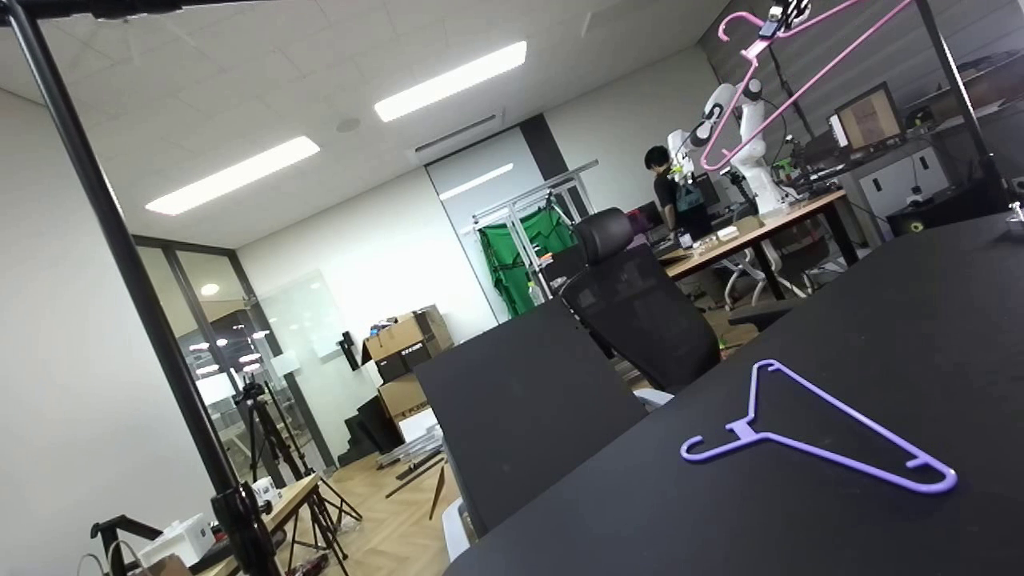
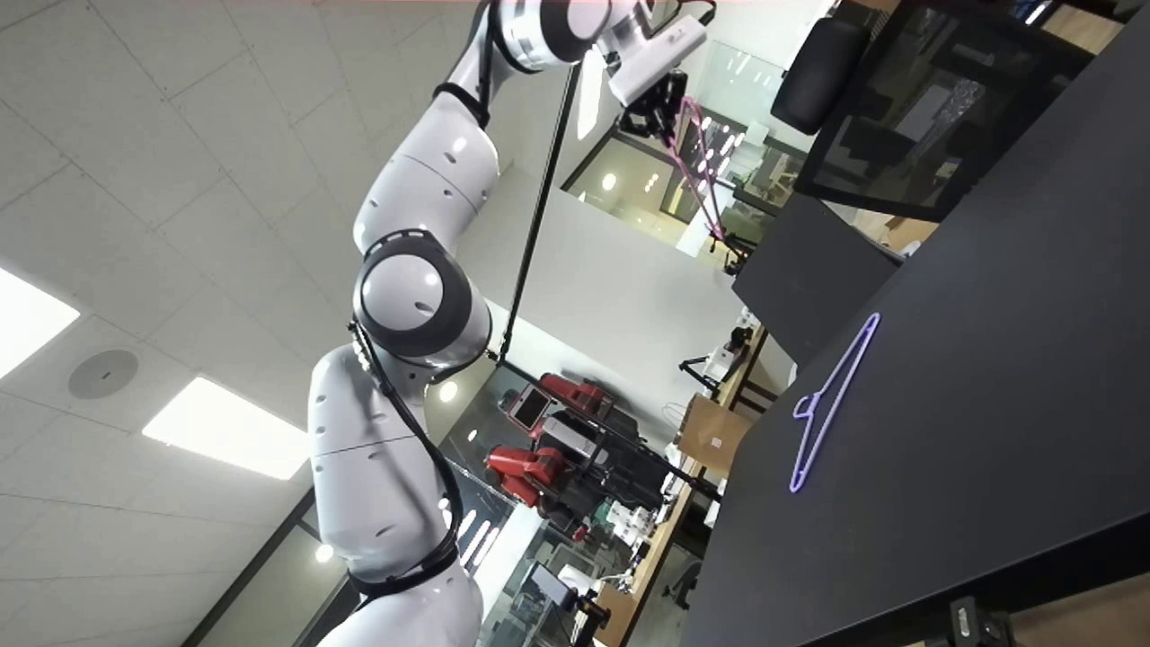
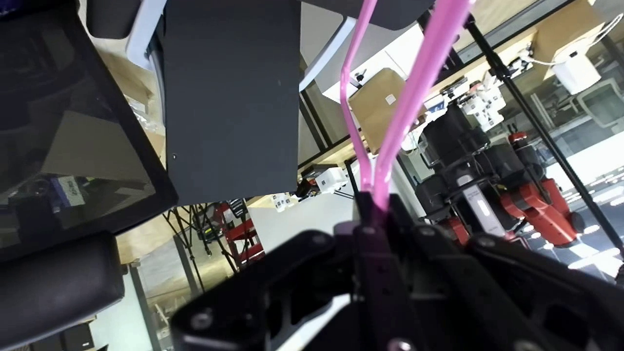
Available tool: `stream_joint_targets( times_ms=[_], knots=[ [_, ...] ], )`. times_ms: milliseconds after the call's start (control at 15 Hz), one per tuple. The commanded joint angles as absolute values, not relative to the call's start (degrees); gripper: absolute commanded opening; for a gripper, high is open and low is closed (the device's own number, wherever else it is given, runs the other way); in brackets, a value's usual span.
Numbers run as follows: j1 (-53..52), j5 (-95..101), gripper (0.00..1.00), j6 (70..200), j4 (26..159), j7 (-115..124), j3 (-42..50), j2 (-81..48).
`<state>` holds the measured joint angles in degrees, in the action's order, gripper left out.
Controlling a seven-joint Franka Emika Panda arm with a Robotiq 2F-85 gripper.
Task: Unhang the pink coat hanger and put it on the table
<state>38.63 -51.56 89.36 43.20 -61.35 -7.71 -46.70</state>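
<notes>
"Start at the left. What's there?"

"A ceiling light point(image 2: 226, 428), then the arm point(image 2: 420, 301), white with dark bands, reaching up and across near the top. Past it, a black pole point(image 2: 540, 211), and lower down a red machine point(image 2: 532, 463) in the background."

"And the claw point(image 3: 380, 205)?"

"Next along, high up. It's pinching the pink hanger point(image 3: 416, 95) close to the hook; in the wrist view you can see it squeezed in from both sides."

"So where exactly is the pink hanger?"

"Up in the air with the claw, well above the surface point(image 2: 952, 431). Its hook curls out to one side, and the rest of it reaches away from the grip, slim and bright."

"Further right?"

"The purple hanger point(image 1: 832, 457). That one lies flat on the surface, well apart from the pink one and the claw."

"Anything past that?"

"A black chair point(image 2: 934, 103), beyond the edge of the surface. And then the surface itself, matte black, filling much of the right side and running out of what I can see."
</notes>
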Motion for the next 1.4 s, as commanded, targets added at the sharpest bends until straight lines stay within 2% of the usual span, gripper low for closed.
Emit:
stream_joint_targets(
  times_ms=[0,533,600,1267,1333],
  knots=[
    [38.7,-52.45,0.02,92.55,49.78,-63.54,-7.56,-47.8],
    [37.03,-49.76,0.02,96.22,58.51,-60.65,-6.18,-53.57],
    [37.89,-51.13,0.08,96.73,56.83,-63.35,-7.4,-54.3],
    [37.43,-50.53,0.08,96.73,57.96,-62.94,-6.87,-54.99],
    [37.43,-50.53,0.02,96.73,57.96,-62.94,-6.87,-54.99]
  ],
)
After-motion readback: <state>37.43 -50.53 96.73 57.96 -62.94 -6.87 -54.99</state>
